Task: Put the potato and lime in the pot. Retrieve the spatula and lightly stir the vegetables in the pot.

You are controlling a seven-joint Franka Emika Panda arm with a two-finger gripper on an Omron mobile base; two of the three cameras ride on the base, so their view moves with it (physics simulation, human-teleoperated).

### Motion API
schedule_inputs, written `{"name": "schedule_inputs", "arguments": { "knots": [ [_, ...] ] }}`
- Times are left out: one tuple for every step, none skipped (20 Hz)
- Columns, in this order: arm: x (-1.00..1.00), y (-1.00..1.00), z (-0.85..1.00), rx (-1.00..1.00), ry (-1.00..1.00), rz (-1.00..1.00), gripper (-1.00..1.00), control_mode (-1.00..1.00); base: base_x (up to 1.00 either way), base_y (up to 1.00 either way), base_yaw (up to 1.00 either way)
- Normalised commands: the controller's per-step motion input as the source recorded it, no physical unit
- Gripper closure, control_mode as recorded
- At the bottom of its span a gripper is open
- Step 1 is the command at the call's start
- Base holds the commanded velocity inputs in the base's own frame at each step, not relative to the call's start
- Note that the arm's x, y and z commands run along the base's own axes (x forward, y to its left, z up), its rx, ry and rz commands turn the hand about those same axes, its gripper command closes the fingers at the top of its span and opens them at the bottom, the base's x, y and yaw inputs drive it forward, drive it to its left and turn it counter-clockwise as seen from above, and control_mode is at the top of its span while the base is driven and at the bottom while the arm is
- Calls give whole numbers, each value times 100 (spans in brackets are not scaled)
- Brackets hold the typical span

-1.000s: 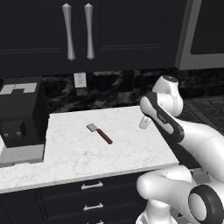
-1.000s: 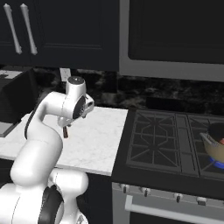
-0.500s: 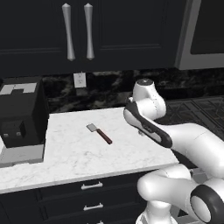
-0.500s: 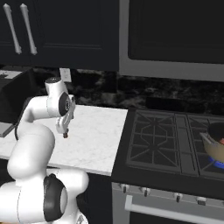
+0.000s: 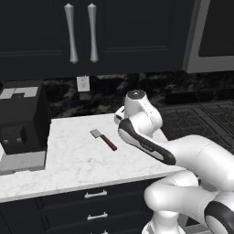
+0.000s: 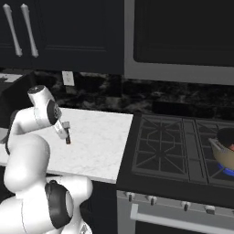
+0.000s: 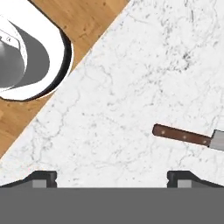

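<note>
The spatula [image 5: 103, 139], brown handle and flat grey head, lies on the white marble counter [image 5: 68, 164]; it also shows as the spatula [image 6: 67, 135] and, to the right in the hand view, the spatula [image 7: 186, 136]. My gripper [image 7: 112, 177] hangs open above the counter, empty, with the spatula off to one side beyond its fingertips [image 7: 180, 176]. The tan pot [image 6: 224, 154] sits on the stove's right burner over a blue flame, cut by the frame edge, with a reddish bit inside. I cannot make out the lime.
A black boxy appliance [image 5: 20, 119] stands at the counter's left end. The gas stove [image 6: 173, 148] adjoins the counter on the right. Dark cabinets [image 5: 80, 32] hang above. In the hand view the counter's front edge runs diagonally, with wooden floor [image 7: 92, 17] beyond.
The arm has swung left from near the stove side to over the counter, bringing the hand close to the spatula. The spatula and pot have not moved.
</note>
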Motion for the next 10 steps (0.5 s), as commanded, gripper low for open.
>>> {"name": "schedule_inputs", "arguments": {
  "knots": [
    [18, 31, -11, -11, 4, 74, -100, -100, 0, 0, 0],
    [20, 35, -17, -9, 7, 73, -100, -100, 0, 0, 0],
    [23, 35, -23, -7, 7, 72, -100, -100, 0, 0, 0],
    [24, 39, -29, -6, 9, 70, -100, -100, 0, 0, 0],
    [31, 42, -41, -6, 9, 66, -100, -100, 0, 0, 0],
    [41, 40, -46, -5, 10, 63, -100, -100, 0, 0, 0],
    [49, 37, -55, -8, 5, 59, -100, -100, 0, 0, 0],
    [62, 38, -64, -11, 4, 54, -100, -100, 0, 0, 0],
    [64, 39, -64, -14, 0, 50, -100, -100, 0, 0, 0],
    [65, 39, -61, -16, 0, 47, -100, -100, 0, 0, 0]
  ]
}}
